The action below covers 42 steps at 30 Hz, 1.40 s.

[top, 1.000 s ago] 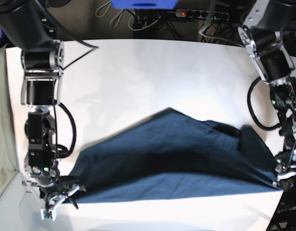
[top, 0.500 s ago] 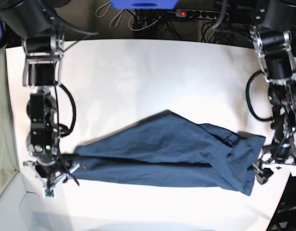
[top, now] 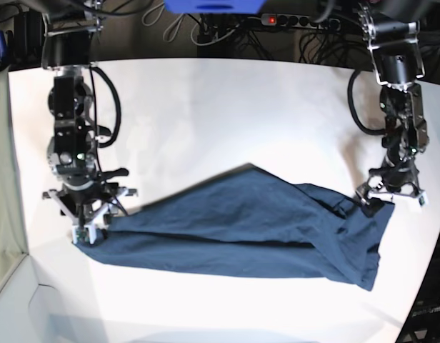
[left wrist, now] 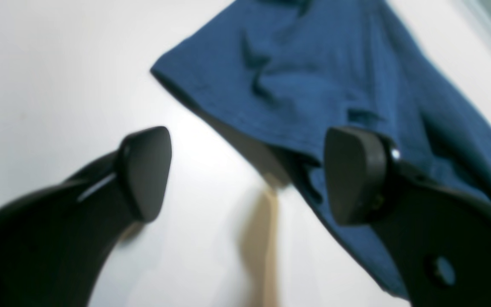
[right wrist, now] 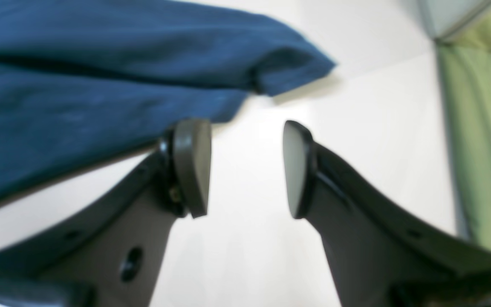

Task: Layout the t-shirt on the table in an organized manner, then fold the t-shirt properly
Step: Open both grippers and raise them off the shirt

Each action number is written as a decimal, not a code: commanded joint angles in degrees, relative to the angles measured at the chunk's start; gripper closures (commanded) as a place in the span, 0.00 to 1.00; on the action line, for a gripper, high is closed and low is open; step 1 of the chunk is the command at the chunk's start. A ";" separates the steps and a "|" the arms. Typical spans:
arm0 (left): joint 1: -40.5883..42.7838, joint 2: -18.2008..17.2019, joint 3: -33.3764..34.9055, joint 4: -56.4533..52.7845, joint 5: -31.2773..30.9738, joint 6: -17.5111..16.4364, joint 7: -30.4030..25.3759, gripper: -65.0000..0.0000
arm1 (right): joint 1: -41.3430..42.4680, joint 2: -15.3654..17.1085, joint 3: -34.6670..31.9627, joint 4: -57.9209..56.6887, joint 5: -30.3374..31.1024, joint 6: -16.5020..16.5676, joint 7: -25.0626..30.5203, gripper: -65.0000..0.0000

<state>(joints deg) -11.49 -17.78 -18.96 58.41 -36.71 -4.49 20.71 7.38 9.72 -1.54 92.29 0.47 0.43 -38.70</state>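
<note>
The navy t-shirt (top: 241,229) lies crumpled in a long band across the near half of the white table (top: 206,107), partly folded over itself. My right gripper (top: 91,225) stands at the shirt's left end. In the right wrist view it (right wrist: 245,168) is open and empty, with the cloth (right wrist: 79,85) just beyond its left finger. My left gripper (top: 388,200) stands at the shirt's right end. In the left wrist view it (left wrist: 249,175) is wide open and empty, and a shirt corner (left wrist: 305,76) lies past its left finger.
A power strip (top: 291,20) with a red light, cables and a blue object (top: 213,6) sit beyond the table's far edge. A green surface (right wrist: 484,128) lies past the table's edge in the right wrist view. Bare tabletop (left wrist: 36,64) shows left of the shirt corner.
Both grippers have let go of the shirt's ends and moved toward the far side. The shirt has settled onto the table and slid slightly away from the near edge.
</note>
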 commanded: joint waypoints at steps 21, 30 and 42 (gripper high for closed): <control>-8.25 -0.72 -0.16 -14.15 -0.61 -0.65 -11.96 0.17 | -4.52 0.88 0.35 3.49 -0.16 0.06 1.38 0.57; -14.14 -0.64 0.10 -23.03 -0.52 -0.65 -12.05 0.17 | -4.52 0.53 0.27 3.49 -0.16 0.06 1.29 0.57; -15.55 0.86 6.61 -26.10 -1.05 -0.74 -13.81 0.81 | -4.52 0.70 0.35 3.49 -0.16 0.06 1.20 0.57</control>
<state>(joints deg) -25.91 -16.51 -12.32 31.86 -37.82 -5.30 6.15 1.89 10.00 -1.41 94.63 0.47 0.40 -38.74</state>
